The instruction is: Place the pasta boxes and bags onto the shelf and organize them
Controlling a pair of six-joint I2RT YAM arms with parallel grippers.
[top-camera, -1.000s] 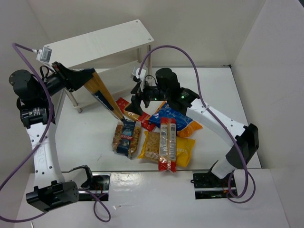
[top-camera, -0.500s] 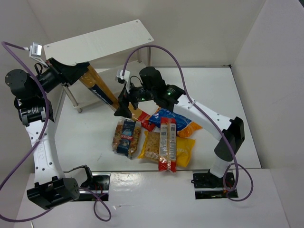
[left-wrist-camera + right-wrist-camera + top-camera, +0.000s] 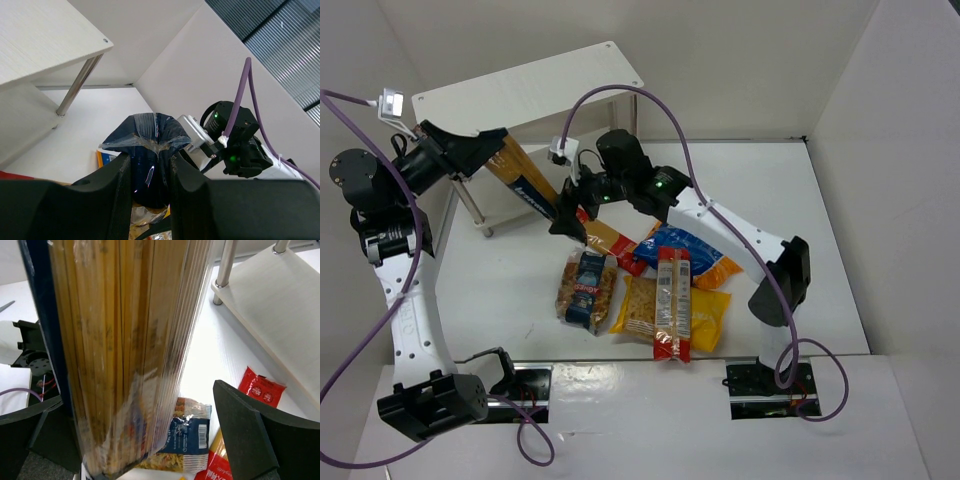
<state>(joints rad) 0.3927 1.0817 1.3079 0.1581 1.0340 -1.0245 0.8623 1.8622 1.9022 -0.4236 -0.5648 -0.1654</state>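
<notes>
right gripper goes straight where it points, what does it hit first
Probably the spaghetti pack held by the left gripper; it stands close ahead of the open right gripper.

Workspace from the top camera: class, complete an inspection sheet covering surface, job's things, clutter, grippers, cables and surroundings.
Surface: white table, shelf at far left.
Job's things: tan-and-blue spaghetti pack held aloft; clear bag, yellow bag, red spaghetti pack, blue-orange bag lie piled on table.
Clutter: nothing seen.
Grippers: left gripper shut on that pack; right gripper open around its lower end.
Cables: purple cables loop above arms.
Surroundings: white walls.
</notes>
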